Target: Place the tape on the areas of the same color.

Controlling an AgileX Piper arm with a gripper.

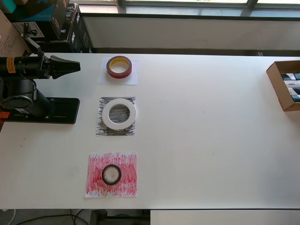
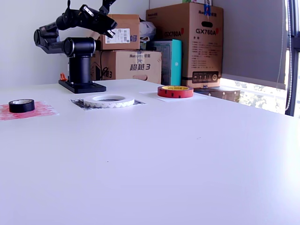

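Observation:
The dark-red tape roll [image 1: 119, 66] [image 2: 175, 91] lies on the plain white sheet [image 1: 106, 78]. On the black-scribbled sheet [image 1: 102, 129] [image 2: 77, 101] rests the wide white ring [image 1: 119, 114] [image 2: 108, 100]. A small black roll [image 1: 111, 174] [image 2: 21, 105] sits on the red-scribbled sheet [image 1: 126, 180] [image 2: 42, 110]. My gripper [image 1: 76, 67] [image 2: 111, 24] is held out nearly level above the table at the overhead view's left, well apart from all the rolls. Its fingers look closed together with nothing between them.
The arm's black base plate [image 1: 63, 111] [image 2: 82, 86] sits left of the sheets in the overhead view. An open cardboard box [image 1: 284, 84] stands at the table's right edge there. Stacked cartons [image 2: 185, 42] stand behind the table.

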